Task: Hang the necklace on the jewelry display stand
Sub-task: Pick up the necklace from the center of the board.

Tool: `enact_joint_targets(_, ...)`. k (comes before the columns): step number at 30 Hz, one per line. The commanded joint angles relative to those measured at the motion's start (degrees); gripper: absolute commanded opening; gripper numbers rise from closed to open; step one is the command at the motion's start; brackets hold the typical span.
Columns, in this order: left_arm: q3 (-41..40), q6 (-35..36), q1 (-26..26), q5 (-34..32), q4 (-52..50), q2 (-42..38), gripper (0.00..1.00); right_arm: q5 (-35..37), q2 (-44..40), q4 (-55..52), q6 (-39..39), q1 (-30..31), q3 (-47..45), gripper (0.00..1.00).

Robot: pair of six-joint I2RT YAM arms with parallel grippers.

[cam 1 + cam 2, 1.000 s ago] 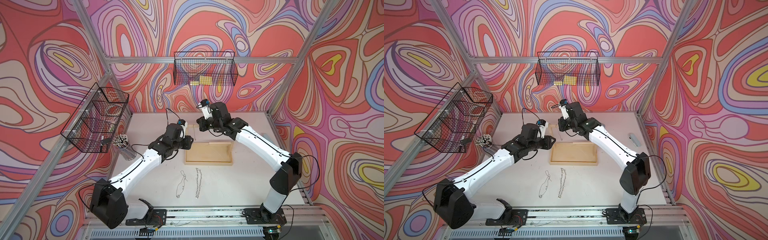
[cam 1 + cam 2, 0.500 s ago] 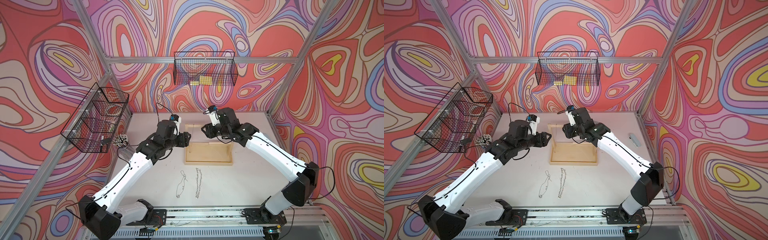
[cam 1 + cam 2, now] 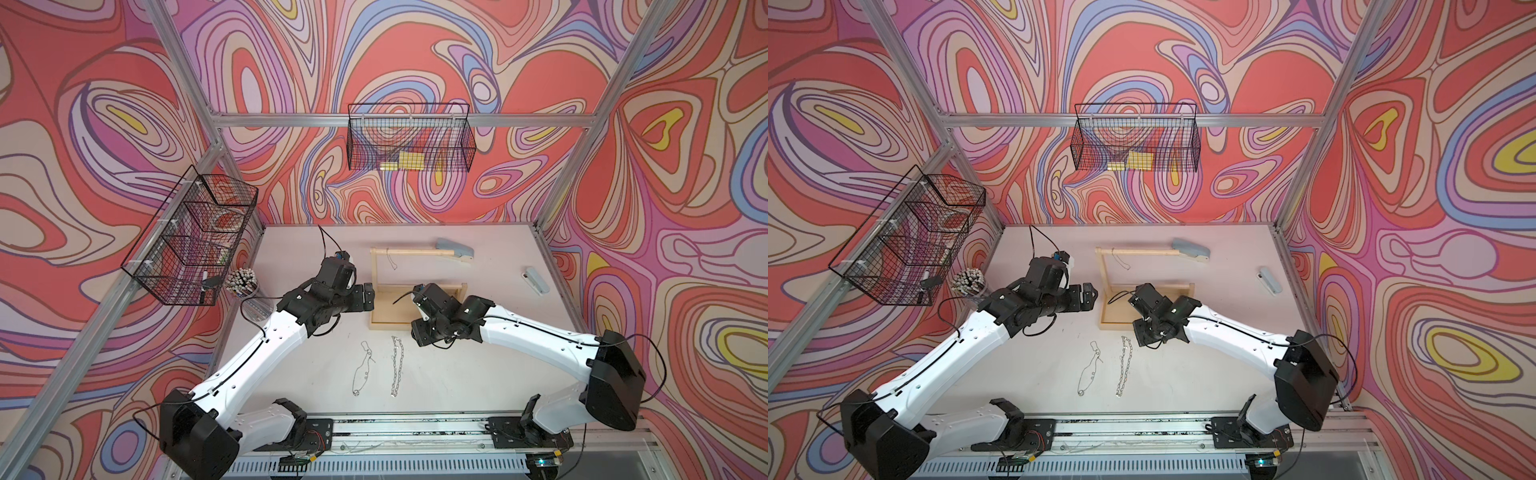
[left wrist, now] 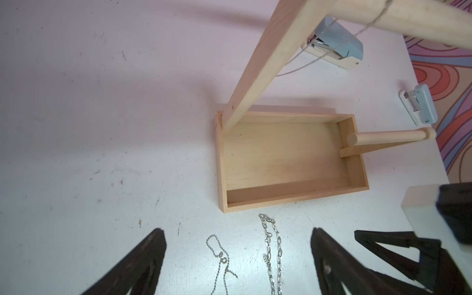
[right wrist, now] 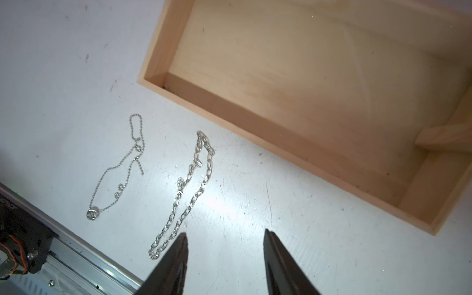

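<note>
Thin necklace [image 3: 391, 261] hangs on jewelry display stand [image 3: 411, 252]; ball chain [image 3: 362, 370], link chain [image 3: 397, 365] lie on table [image 3: 478, 374] nearby.

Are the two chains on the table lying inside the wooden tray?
No, the thin bead chain and the thick link chain both lie on the table, just outside the wall of the tray.

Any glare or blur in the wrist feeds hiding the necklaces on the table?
Left wrist: only the near crossbar is blurred; the table reads sharp. Right wrist: a glare patch on the table beside the chunky chain, links distinct; bead chain clear.
</note>
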Motion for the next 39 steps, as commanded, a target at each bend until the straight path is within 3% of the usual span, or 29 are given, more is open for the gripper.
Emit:
enact_joint_targets(1, -0.35, -1.20, 0.26, -3.11, -2.79, -2.24, 0.94, -0.20, 2.12, 4.22, 5.17, 1.28, -0.45, 0.53)
enact_joint_targets(14, 0.54, 0.66, 1.65, -0.13, -3.30, -3.77, 0.92, -2.92, 13.91, 8.47, 6.14, 2.42, 2.66, 0.53)
enact_joint_targets(39, -2.15, -0.35, 3.04, -2.00, -4.73, -8.84, 0.91, 0.13, 23.17, 8.36, 6.03, 3.90, 4.08, 0.36)
